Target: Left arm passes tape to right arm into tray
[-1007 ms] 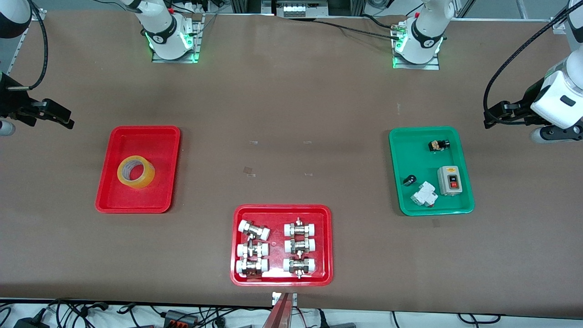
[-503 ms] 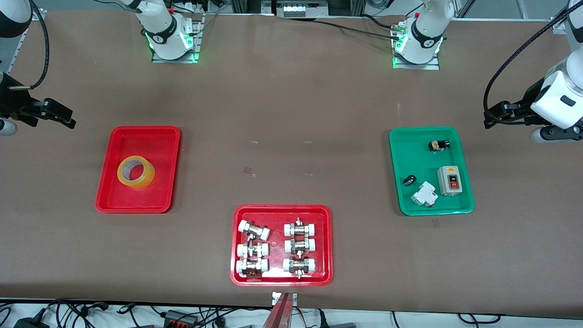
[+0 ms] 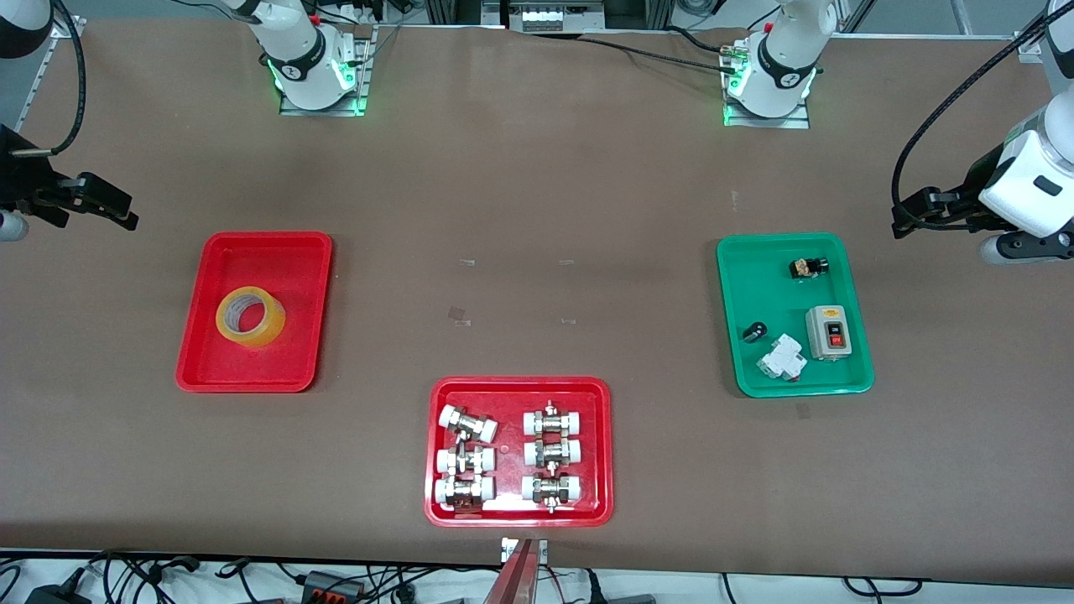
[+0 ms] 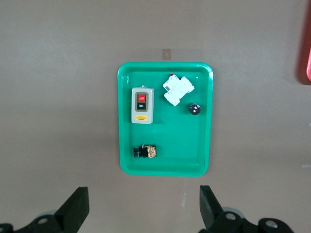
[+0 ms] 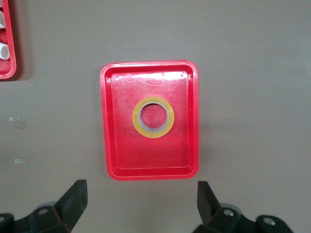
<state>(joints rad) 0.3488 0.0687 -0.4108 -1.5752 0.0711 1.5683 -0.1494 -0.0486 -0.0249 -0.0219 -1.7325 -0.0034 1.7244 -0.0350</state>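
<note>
The yellow tape roll (image 3: 251,316) lies flat in the plain red tray (image 3: 285,252) at the right arm's end of the table; the right wrist view shows the tape (image 5: 153,117) in the middle of the tray (image 5: 108,121). My right gripper (image 3: 105,207) hangs open and empty above bare table beside that tray, its fingertips (image 5: 73,201) wide apart. My left gripper (image 3: 914,211) hangs open and empty above bare table at the left arm's end, its fingertips (image 4: 208,204) wide apart.
A green tray (image 3: 738,335) near the left arm holds a grey switch box (image 3: 828,332), a white breaker (image 3: 782,358) and small black parts. A red tray (image 3: 604,453) of white-and-metal fittings (image 3: 467,424) sits nearest the front camera. Small tape marks dot mid-table.
My right gripper has risen slightly and drifted a little toward the robots' side of the table. The left gripper, tape and trays have not moved.
</note>
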